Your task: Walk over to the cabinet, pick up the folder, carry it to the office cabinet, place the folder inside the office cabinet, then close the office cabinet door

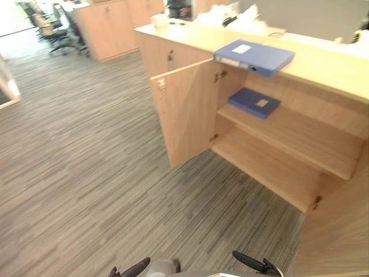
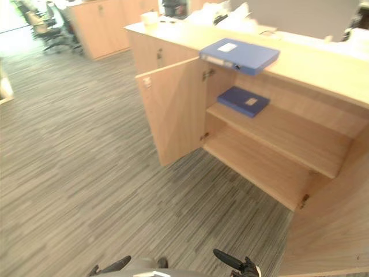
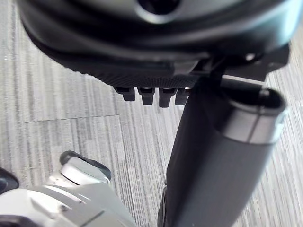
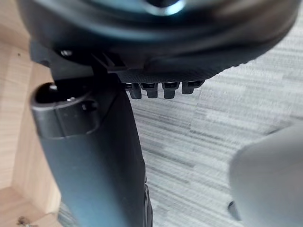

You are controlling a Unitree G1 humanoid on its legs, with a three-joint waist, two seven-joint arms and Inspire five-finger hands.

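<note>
A blue folder (image 1: 253,56) lies flat on top of the light wood cabinet (image 1: 323,66), its corner jutting over the front edge. A second, darker blue folder (image 1: 254,102) rests on the upper shelf (image 1: 300,138) inside the cabinet, whose doors stand open. The cabinet is ahead and to the right, close by. My left hand (image 3: 156,56) hangs low over the carpet with relaxed fingers and holds nothing. My right hand (image 4: 156,47) hangs the same way beside the wooden right door, also empty.
The cabinet's left door (image 1: 184,112) swings out into the floor space; the right door (image 1: 340,231) stands close at my right. Striped grey carpet (image 1: 86,173) spreads to the left. Office chairs (image 1: 52,29) and another wooden cabinet (image 1: 109,26) stand at the back left. White papers (image 1: 230,17) clutter the cabinet top.
</note>
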